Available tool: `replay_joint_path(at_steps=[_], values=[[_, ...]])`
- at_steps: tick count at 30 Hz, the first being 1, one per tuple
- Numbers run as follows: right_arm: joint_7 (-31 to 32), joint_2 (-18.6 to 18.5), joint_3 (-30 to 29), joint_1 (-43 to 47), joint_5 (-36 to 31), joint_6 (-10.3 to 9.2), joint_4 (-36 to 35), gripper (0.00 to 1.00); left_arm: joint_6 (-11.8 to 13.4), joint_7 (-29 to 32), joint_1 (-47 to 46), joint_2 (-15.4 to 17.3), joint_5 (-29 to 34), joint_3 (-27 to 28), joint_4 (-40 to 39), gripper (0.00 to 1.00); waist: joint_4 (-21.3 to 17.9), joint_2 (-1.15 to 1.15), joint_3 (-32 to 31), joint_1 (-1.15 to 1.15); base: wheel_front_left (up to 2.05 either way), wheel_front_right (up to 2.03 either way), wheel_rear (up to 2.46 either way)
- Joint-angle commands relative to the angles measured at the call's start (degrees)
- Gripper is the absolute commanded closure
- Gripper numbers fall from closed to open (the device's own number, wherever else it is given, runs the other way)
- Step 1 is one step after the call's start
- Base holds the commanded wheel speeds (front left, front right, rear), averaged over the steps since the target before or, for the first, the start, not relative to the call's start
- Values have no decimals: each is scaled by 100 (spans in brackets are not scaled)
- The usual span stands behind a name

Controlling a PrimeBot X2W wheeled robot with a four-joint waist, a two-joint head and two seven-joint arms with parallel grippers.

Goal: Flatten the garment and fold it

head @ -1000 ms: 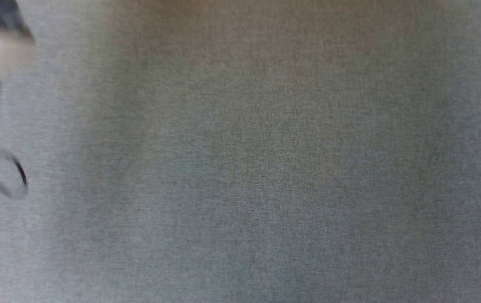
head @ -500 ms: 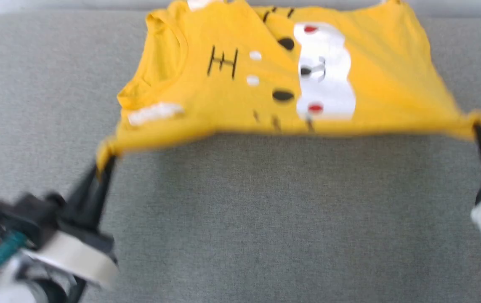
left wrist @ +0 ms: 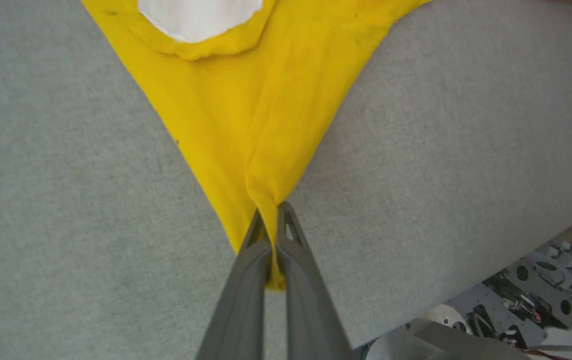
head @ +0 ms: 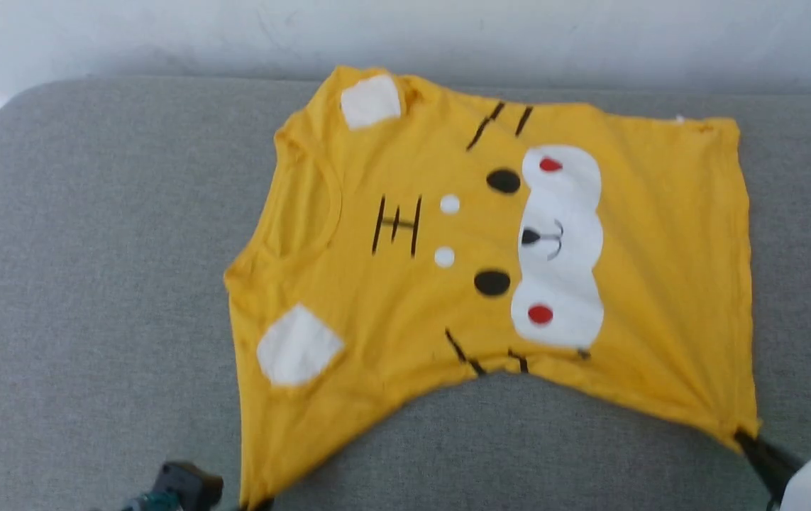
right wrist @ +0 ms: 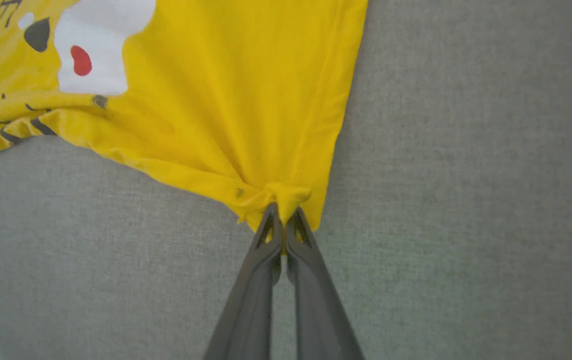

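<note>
what worries me is the near side of the garment [head: 668, 270]. it lies face up across the far half of the grey padded surface [head: 93, 284], collar toward the left edge and hem toward the right, but in the middle its near side bows away from the surface's near edge, and its two near corners are drawn out into points. a harder tug toward the near edge would likely drag the whole shirt rather than straighten that bow, and the thin cloth gathered at each point could slide out of such a small bite, or stretch. an uneven pull would skew it, and letting go now would probably leave both corners puckered, so any fold would come out crooked. the left gripper [left wrist: 271, 212] has its fingers pressed together on a bunched tuck of the near-left corner, with a little yellow showing between them lower down. the right gripper [right wrist: 283, 215] is likewise pinched tight on the crumpled near-right hem corner, creases fanning from it toward the white patch [right wrist: 115, 35].
</note>
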Motion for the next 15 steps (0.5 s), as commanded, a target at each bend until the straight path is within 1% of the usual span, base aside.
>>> replay_joint_path(at_steps=[1, 5, 9, 13, 15], values=[[38, -41, 33, 91, 47, -4, 33, 100, -36, 81, 105, 64, -55, -35, 23, 100, 9, 0, -101, 1, 0, 0, 0], [281, -211, 99, 452, 192, -4, 164, 100, 20, 668, 467, 328, -349, -73, 55, 100, -10, 0, -219, 1, 0, 0, 0], [579, -319, 7, 733, 231, -4, 225, 100, 168, 1048, 809, 502, -664, 5, -38, 100, -30, 0, -286, 1, 0, 0, 0], [1111, -253, -162, 1016, 312, -4, 269, 100, 234, 1429, 1163, 633, -1049, 7, -176, 100, -40, 0, -331, 1, 0, 0, 0], [1308, -196, -253, 1127, 351, -4, 186, 100, 291, 1443, 1249, 645, -1143, 64, -302, 100, -21, 0, -358, 1, 0, 0, 0]])
